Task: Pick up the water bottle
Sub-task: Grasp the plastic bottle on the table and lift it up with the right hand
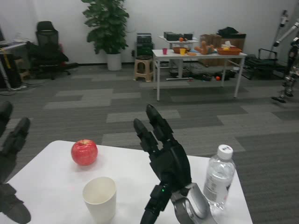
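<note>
A clear water bottle (218, 178) with a white cap stands upright near the table's right edge. My right hand (163, 158) is raised above the table just left of the bottle, fingers stretched apart and pointing up and away, holding nothing and apart from the bottle. My left hand (10, 158) shows at the picture's left edge, fingers apart, empty.
A red apple (84, 152) lies at the back left of the white table (51, 182). A white paper cup (99, 198) stands upright in front of it, left of my right hand. Beyond lie carpet, another table, a stool and a potted plant.
</note>
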